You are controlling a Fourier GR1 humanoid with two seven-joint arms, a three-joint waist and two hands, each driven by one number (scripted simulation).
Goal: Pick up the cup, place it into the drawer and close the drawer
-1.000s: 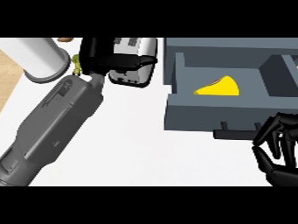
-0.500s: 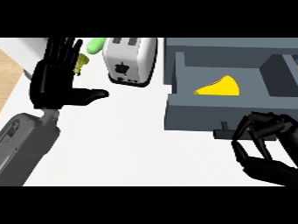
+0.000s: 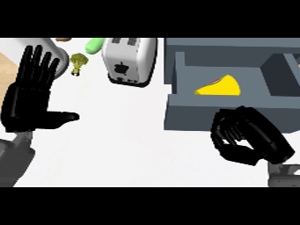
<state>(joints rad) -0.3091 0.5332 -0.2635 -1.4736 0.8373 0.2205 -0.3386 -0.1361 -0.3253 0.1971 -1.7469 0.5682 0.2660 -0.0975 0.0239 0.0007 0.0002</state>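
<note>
Closing the drawer is the step now: the yellow wedge lies inside, right of centre. The right robot hand, curled and empty, should push the front squarely. The left robot hand rests open, left side.

The toaster stands left of the open drawer, which holds a wedge.

A grey drawer is showing a yellow wedge inside. A white toaster is sitting on the white counter. Both hands are showing black.
</note>
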